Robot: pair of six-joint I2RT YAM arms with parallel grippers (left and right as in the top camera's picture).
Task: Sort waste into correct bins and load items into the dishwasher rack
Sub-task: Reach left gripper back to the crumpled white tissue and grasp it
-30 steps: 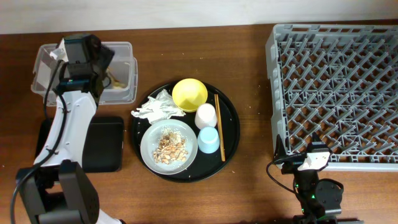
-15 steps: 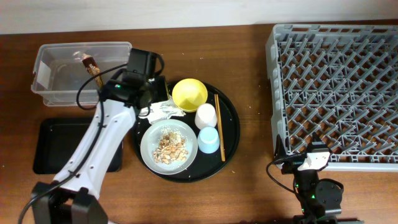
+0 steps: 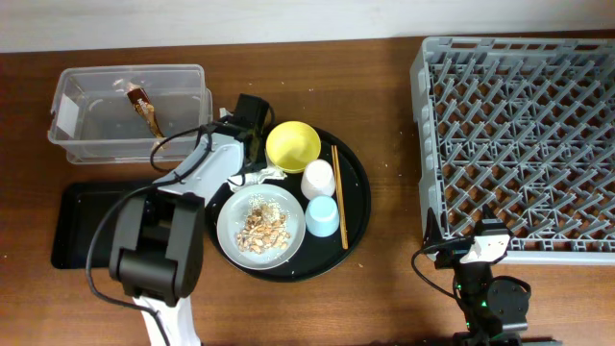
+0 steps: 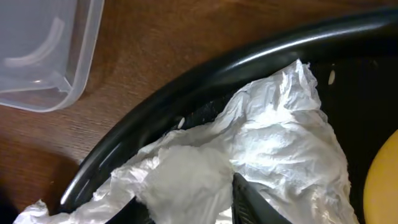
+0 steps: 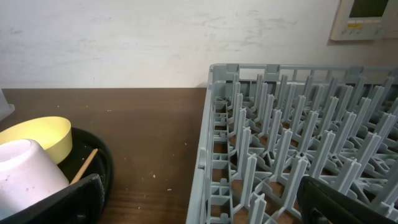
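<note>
- The left arm (image 3: 192,178) has swung off the clear tub (image 3: 77,125), where it hung a second ago, and now reaches onto the round black tray (image 3: 357,207). The left gripper (image 4: 186,202) is down on the crumpled white wrapper (image 4: 273,143) at the tray's back left, its fingers (image 4: 252,199) spread with a lump of the paper between them.
- The dishwasher rack (image 3: 519,144) fills the right end of the table (image 3: 384,96), well apart from the round tray. The right gripper (image 5: 199,205) sits low by the rack's near left corner, fingers wide apart.
- The round black tray lies mid-table and carries all the dishes.
- The clear tub stands at the back left with a gold-foil wrapper (image 3: 144,106) inside.
- The flat black tray (image 3: 82,226) lies in front of the tub, partly hidden under the left arm.
- The grey plate (image 3: 231,235) sits at the round tray's front left, heaped with food scraps (image 3: 264,223).
- The yellow bowl (image 3: 293,146) sits at the tray's back, just beside the white wrapper.
- The white cup (image 3: 317,179) and the light blue cup (image 3: 322,216) stand close together, right of the plate.
- The chopsticks (image 3: 339,197) lie side by side just right of the cups.
</note>
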